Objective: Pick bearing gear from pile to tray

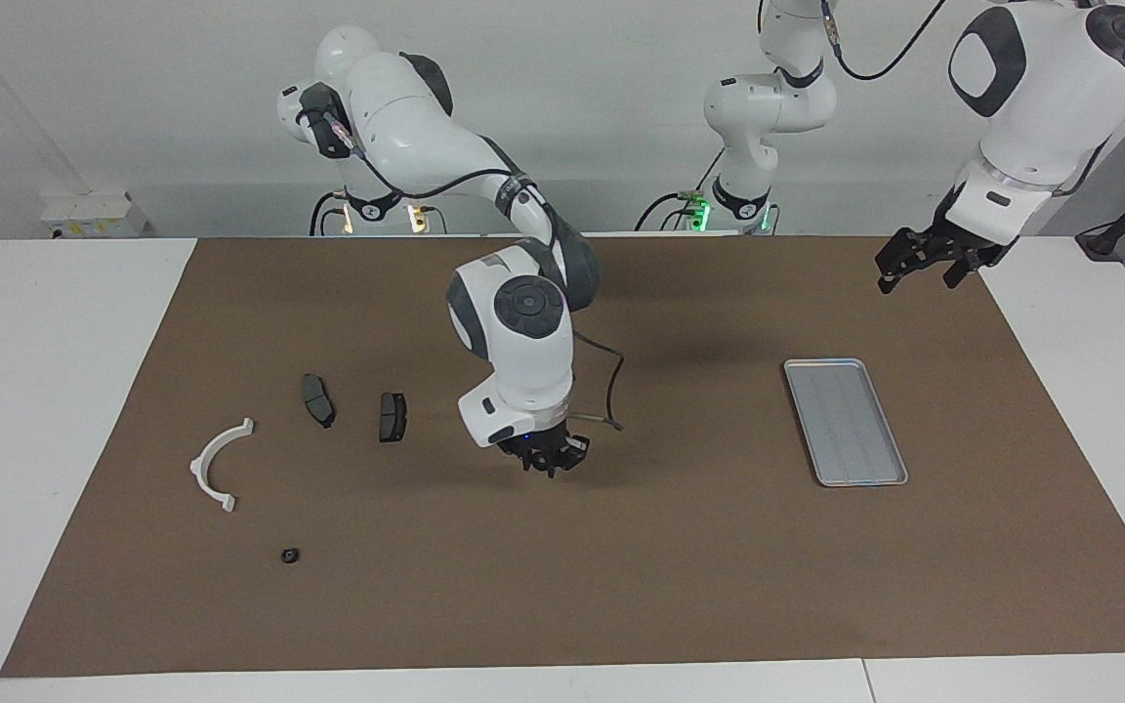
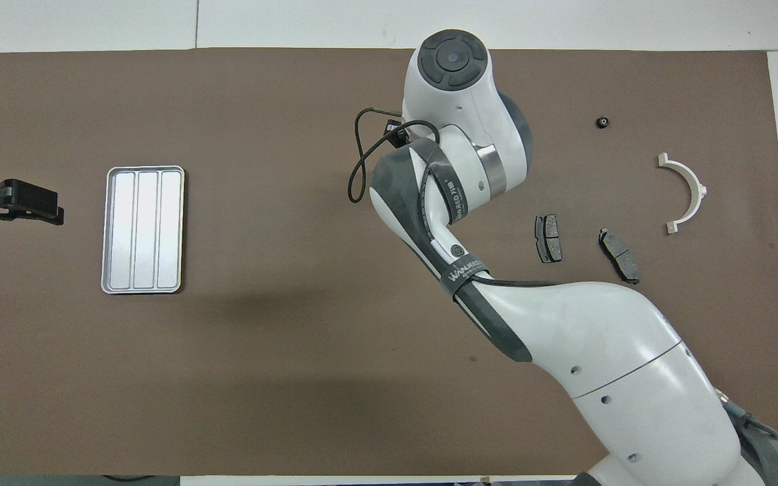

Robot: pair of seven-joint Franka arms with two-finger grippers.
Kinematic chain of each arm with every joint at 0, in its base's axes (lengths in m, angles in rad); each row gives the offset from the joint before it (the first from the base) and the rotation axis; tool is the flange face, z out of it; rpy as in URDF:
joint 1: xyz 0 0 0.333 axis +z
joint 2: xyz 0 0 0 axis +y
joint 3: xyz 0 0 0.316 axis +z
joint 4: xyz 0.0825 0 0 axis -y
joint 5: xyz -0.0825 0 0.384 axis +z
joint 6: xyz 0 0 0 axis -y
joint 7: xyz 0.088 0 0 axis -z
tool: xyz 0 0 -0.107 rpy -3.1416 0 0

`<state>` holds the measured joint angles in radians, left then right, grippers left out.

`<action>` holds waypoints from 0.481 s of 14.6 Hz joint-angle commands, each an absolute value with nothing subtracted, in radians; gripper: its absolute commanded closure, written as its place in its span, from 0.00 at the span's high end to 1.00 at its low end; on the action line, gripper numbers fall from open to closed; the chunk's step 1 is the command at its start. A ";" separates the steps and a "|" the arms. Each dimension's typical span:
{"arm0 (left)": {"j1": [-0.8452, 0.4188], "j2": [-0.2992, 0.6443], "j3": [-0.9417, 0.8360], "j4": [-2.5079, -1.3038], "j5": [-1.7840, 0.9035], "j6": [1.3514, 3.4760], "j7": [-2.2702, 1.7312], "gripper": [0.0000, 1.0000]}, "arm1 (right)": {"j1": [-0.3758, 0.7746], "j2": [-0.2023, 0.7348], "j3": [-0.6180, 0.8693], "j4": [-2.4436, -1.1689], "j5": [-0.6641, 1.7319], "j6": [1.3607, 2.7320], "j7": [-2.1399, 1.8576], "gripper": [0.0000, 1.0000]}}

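Note:
My right gripper (image 1: 550, 459) hangs low over the middle of the brown mat, fingertips partly open; I cannot make out a bearing gear or anything else between them. In the overhead view its own wrist hides it. The pile lies toward the right arm's end: a white half-ring bracket (image 1: 199, 467) (image 2: 699, 191), two dark grey pads (image 1: 317, 399) (image 1: 392, 416) and one tiny black round piece (image 1: 290, 556) (image 2: 603, 122). The silver tray (image 1: 846, 420) (image 2: 142, 229) lies empty toward the left arm's end. My left gripper (image 1: 919, 268) (image 2: 51, 204) waits open, raised over the mat's edge beside the tray.
The brown mat (image 1: 680, 566) covers most of the white table. A loose black cable (image 1: 611, 391) loops off the right wrist. The right arm's elbow and forearm hang over the mat between the pile and the robots.

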<state>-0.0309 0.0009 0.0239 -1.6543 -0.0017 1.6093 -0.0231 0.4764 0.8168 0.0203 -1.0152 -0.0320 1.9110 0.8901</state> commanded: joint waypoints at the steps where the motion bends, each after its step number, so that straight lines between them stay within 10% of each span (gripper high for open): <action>1: -0.029 -0.023 0.020 -1.674 0.011 1.614 -0.026 1.00 | 0.524 0.848 0.009 -0.997 -0.018 1.953 1.006 0.00; 7: -0.029 -0.023 0.020 -1.674 0.012 1.614 -0.026 1.00 | 0.635 0.913 -0.035 -0.999 -0.018 2.031 1.230 0.00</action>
<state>-0.0309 0.0009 0.0239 -1.6543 -0.0017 1.6093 -0.0231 0.6192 0.8889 -0.0225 -1.0162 -0.0320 2.0173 1.1833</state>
